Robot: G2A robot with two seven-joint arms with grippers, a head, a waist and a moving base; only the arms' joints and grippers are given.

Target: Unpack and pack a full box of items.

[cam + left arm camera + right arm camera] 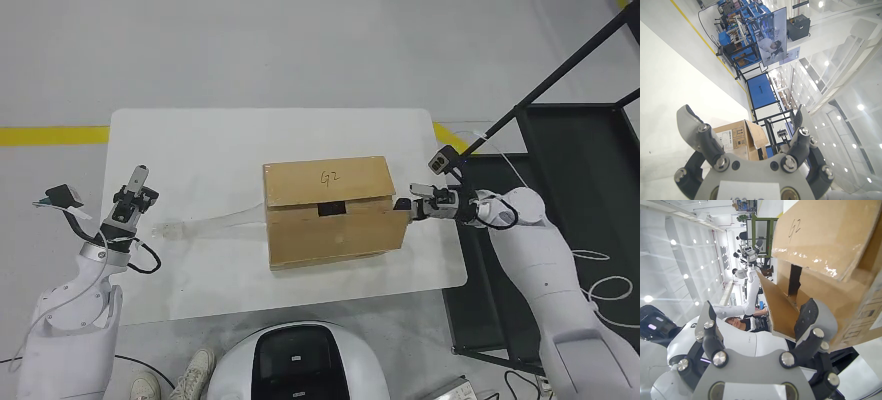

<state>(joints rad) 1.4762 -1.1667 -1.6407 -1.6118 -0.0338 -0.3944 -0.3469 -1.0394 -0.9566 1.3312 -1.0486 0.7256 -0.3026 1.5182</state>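
Note:
A brown cardboard box (330, 212) marked in pen sits in the middle of the white table (200, 140). One top flap lies almost shut and the other is raised, with a dark gap between them. My right gripper (405, 206) is at the box's right end. In the right wrist view that gripper (759, 315) is open, and the edge of one raised flap (776, 306) sits between its fingers, close to one pad (806, 315). My left gripper (135, 195) hangs over the table's left part, well away from the box. It (744, 115) is open and holds nothing, with the box (738, 140) beyond it.
A thin see-through strip (215, 222) lies on the table between the left gripper and the box. A black metal rack (575, 150) with a slanting black pole (560, 70) stands just off the table's right edge. Bare table lies behind and left of the box.

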